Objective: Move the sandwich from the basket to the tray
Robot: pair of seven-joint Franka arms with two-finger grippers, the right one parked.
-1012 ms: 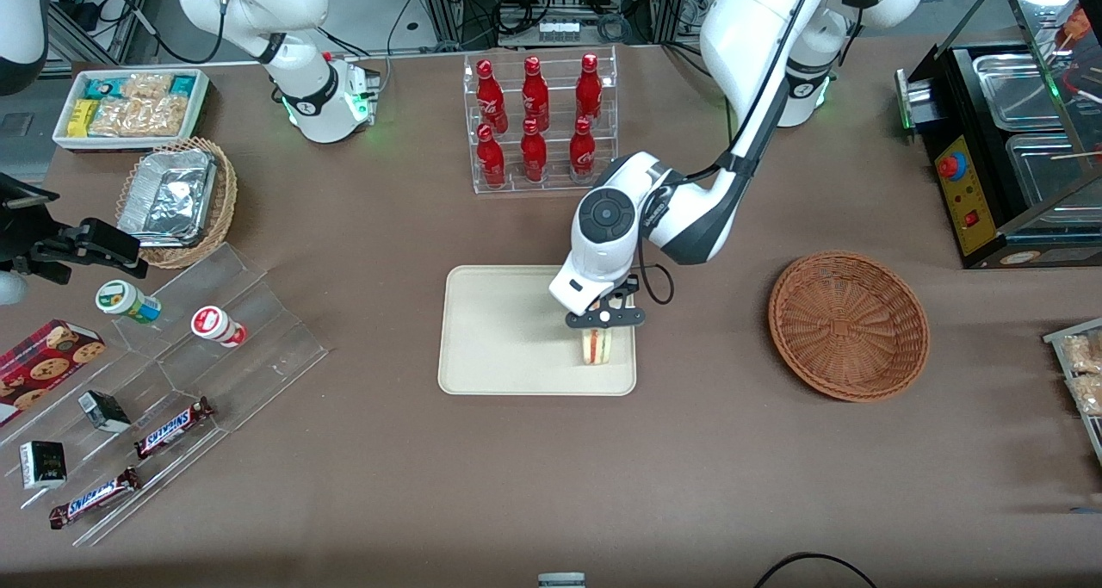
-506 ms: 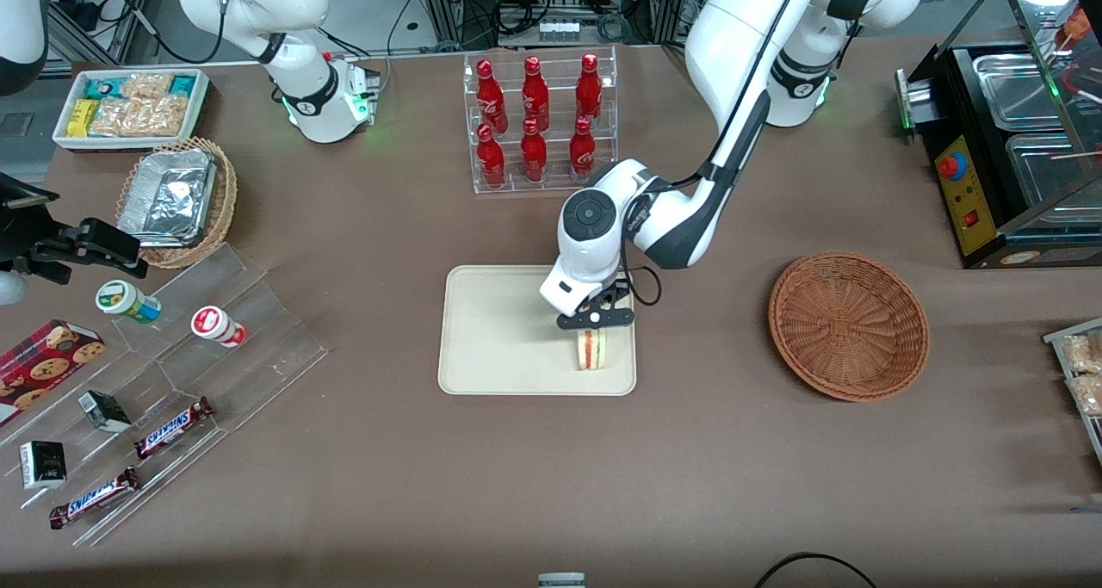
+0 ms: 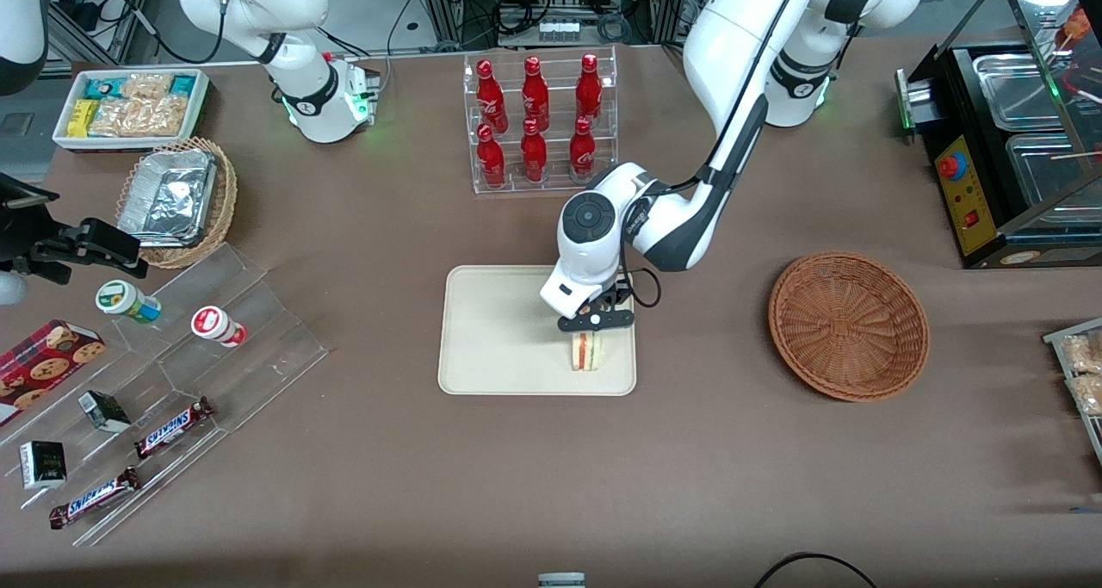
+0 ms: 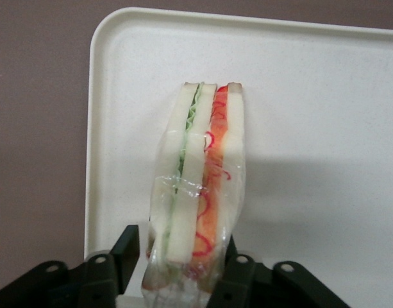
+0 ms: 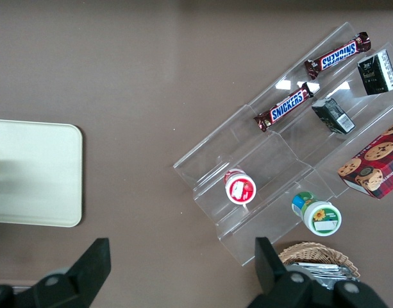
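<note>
— Sandwich (image 4: 199, 186) position, what changed since a second ago?

— The hand (image 3: 594, 323) lowered a little over the tray (image 3: 491, 338), its fingers opening around the wrapped sandwich just below it. Release seems under way.

— Counts?

— One sandwich, one tray, two baskets (image 3: 848, 325), well apart from the hand and one of them empty.

Colours on my feed: sandwich (image 4: 196, 186) is pale white bread with green and red filling stripes under clear wrap, sitting near the cream tray's (image 3: 491, 338) corner nearest the reddish-brown woven basket (image 3: 848, 325). Gripper (image 3: 591, 324) is black on a white arm, hanging over the sandwich. Tabletop (image 3: 551, 485) is plain brown. Bright red bottles (image 3: 535, 119) stand in a clear rack by its edge farthest from the front camera.
</note>
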